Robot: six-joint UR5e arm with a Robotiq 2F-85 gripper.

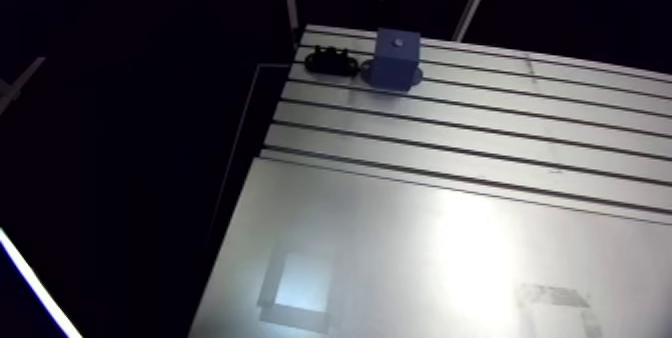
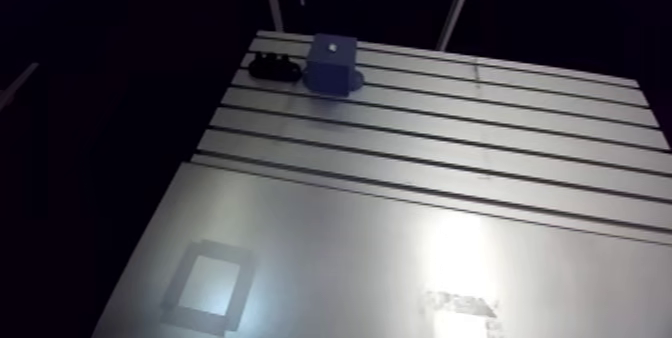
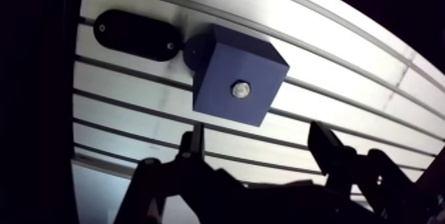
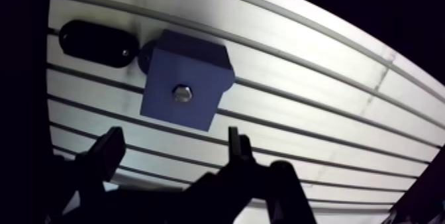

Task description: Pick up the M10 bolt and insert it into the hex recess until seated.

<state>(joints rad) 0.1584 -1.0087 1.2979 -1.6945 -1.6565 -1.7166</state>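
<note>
The bolt (image 3: 240, 89) showed only its head; the shank was hidden inside the blue block (image 3: 225, 57). The black part (image 1: 332, 60) at the arm view's upper middle was too dark and small to identify.

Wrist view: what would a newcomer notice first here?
A blue block stands on the slotted table, a silvery hex bolt head showing in its top face. A black oblong part lies beside it, and the end effector hovers open and empty just short of the block.
</note>
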